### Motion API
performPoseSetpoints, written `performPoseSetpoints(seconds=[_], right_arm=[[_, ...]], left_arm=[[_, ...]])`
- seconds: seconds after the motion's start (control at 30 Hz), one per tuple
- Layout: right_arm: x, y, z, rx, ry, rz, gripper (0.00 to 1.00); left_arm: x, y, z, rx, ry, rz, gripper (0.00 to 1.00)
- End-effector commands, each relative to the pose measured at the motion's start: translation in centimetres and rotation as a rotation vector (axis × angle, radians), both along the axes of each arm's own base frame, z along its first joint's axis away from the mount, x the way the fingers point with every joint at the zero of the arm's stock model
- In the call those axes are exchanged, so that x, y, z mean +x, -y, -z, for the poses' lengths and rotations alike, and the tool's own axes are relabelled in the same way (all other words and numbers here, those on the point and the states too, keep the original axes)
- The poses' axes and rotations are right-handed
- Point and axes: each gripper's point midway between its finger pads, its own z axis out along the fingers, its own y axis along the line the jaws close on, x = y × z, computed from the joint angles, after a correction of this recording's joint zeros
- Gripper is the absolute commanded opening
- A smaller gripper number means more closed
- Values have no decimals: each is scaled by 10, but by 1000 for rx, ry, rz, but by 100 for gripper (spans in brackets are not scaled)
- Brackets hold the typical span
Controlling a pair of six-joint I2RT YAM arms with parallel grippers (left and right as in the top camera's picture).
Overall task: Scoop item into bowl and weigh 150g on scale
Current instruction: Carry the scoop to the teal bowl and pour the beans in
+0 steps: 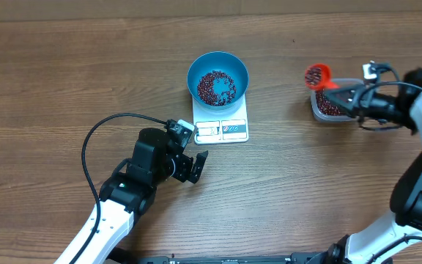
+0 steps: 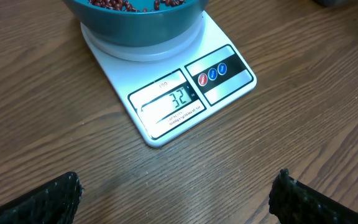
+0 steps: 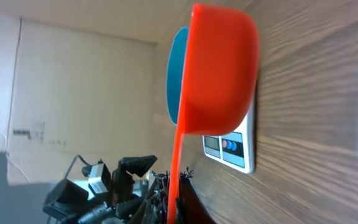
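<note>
- At the middle of the worktop point(image 1: 64, 73), a small white kitchen scale point(image 1: 222, 130) carries a bright blue bowl point(image 1: 193, 73) on its 12 o'clock end. A thin layer of dark red-brown beans point(image 1: 217, 86) covers the bowl's floor.
- The scale's display point(image 2: 169, 99) reads what looks like 32, so by my judgement the weighing is well short of its target.
- Well apart at 3 o'clock from the scale stands a clear tub point(image 1: 321, 111) with more beans in it.
- The right tool point(image 1: 349, 95) is clamped shut on the handle of an orange-red scoop point(image 1: 317, 75). The scoop hangs loaded with beans, just at 11 o'clock of the tub.
- The left tool point(image 1: 194, 166) has its jaws spread wide and holds nothing. It sits near the scale's 7 o'clock corner, apart from it.
- The step in hand looks like carrying the loaded scoop toward 9 o'clock and emptying it into the bowl.
- To do it well, hold the scoop level on the way across, since a tilt would scatter beans over the worktop.
- Stop over the bowl's centre and clear of the rim, because any touch on bowl or scale would falsify the reading.
- Roll the wrist slowly so the beans trickle out rather than dump and bounce out.
- Let the display settle before judging the next scoop, and take smaller scoops as the target nears.
</note>
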Motion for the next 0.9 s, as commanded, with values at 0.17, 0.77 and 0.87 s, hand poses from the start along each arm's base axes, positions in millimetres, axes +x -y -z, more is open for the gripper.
performPoseSetpoints(seconds=[0.17, 0.77, 0.87], right_arm=[[16, -60, -16, 42, -25, -110, 4], [40, -183, -30, -329, 80, -216, 4], [40, -192, -21, -405, 90, -207, 4]], left_arm=[[-1, 3, -3, -16, -1, 6, 99], [-1, 3, -3, -16, -1, 6, 100], [-1, 3, -3, -16, -1, 7, 100]])
